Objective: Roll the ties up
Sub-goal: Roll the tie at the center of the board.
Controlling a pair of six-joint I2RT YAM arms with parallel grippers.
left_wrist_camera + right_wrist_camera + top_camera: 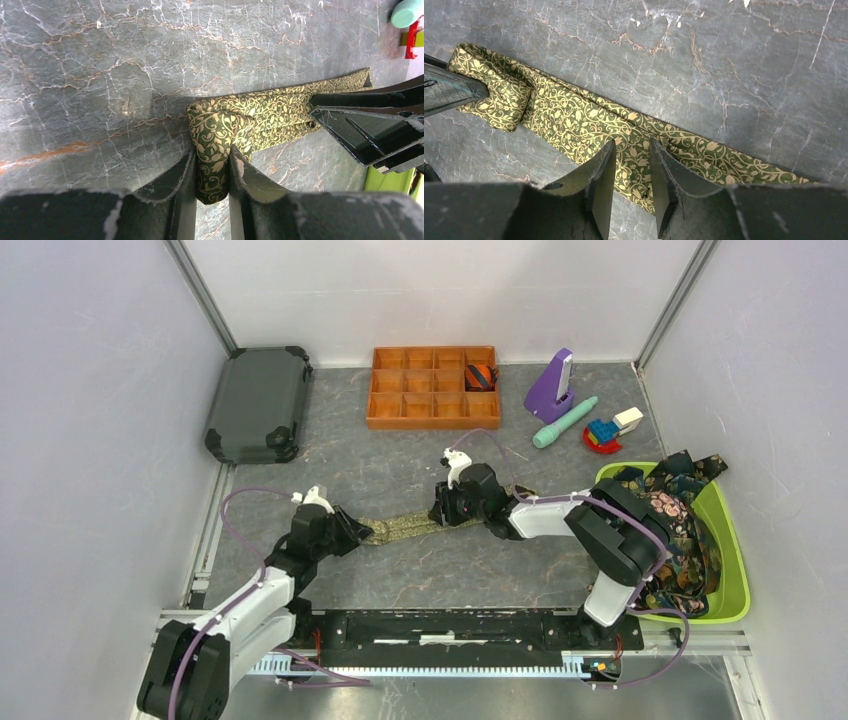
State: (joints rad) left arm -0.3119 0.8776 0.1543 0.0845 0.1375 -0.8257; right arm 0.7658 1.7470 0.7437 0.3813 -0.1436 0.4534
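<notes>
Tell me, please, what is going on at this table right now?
Both arms are working on one green tie laid flat on the table. The left gripper is shut on its folded end, seemingly the start of a roll. The right gripper straddles the tie further along; whether it grips is unclear. One rolled tie sits in the orange tray, and more ties wait in the green bin.
</notes>
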